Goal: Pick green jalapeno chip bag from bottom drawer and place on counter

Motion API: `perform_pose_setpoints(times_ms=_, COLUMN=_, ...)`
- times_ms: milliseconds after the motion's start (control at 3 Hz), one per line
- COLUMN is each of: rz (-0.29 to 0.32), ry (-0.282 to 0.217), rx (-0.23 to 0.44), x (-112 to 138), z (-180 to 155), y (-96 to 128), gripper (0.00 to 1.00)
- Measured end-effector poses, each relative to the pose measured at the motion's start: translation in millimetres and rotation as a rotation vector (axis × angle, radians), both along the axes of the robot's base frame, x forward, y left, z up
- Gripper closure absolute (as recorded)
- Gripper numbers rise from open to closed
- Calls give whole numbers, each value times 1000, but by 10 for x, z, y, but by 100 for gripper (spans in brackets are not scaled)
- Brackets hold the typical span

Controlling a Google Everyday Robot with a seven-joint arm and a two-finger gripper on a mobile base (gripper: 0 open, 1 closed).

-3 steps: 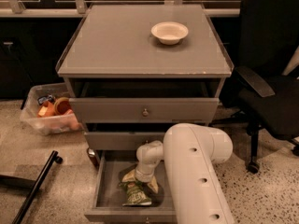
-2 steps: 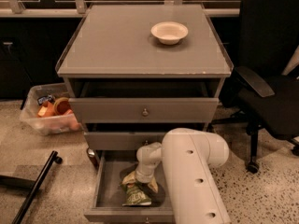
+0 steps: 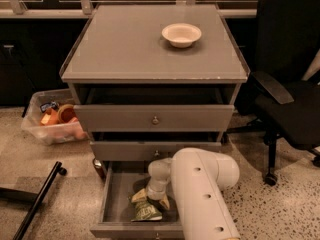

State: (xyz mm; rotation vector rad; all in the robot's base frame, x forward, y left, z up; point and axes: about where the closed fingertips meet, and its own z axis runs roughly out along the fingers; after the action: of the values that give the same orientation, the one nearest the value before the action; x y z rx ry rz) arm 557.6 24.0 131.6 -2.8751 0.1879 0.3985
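The bottom drawer (image 3: 116, 194) stands pulled out, lowest of 3, and the white arm (image 3: 202, 194) reaches down into it from the lower right. The end effector (image 3: 152, 198) is inside the drawer, right over the green jalapeno chip bag (image 3: 146, 212). The bag lies crumpled on the drawer floor, near the front wall and about mid-width. The end effector sits at the bag's upper edge. Is it spread or pressed together? It is spread, but I cannot tell whether it touches the bag. A pale yellowish shape (image 3: 139, 196) shows just left of it, and what that is I cannot make out.

Up top, the grey surface (image 3: 125, 49) carries 1 white bowl (image 3: 181, 34), toward the back right. The top drawer (image 3: 155, 118) sits a little way out under it, and the middle drawer (image 3: 125, 150) a shade less. On the floor to the left is a clear plastic bin (image 3: 37, 129) with orange items inside, with a black bar (image 3: 37, 204) lying nearer the camera. A black office chair (image 3: 290, 84) stands to the right of the cabinet.
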Motion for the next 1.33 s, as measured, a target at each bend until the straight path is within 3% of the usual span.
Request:
perform_pose_setpoints(times_ms=333, rz=5, ry=33, rx=-1, x=-47, z=-156, y=36, gripper=19)
perform_pose_setpoints(times_ms=1000, rz=-7, ry=35, rx=2, x=-51, z=-93, y=56, gripper=65)
perform_pose_setpoints(times_ms=1333, rz=-69, ry=-37, rx=65, x=58, z=285, y=55, gripper=89)
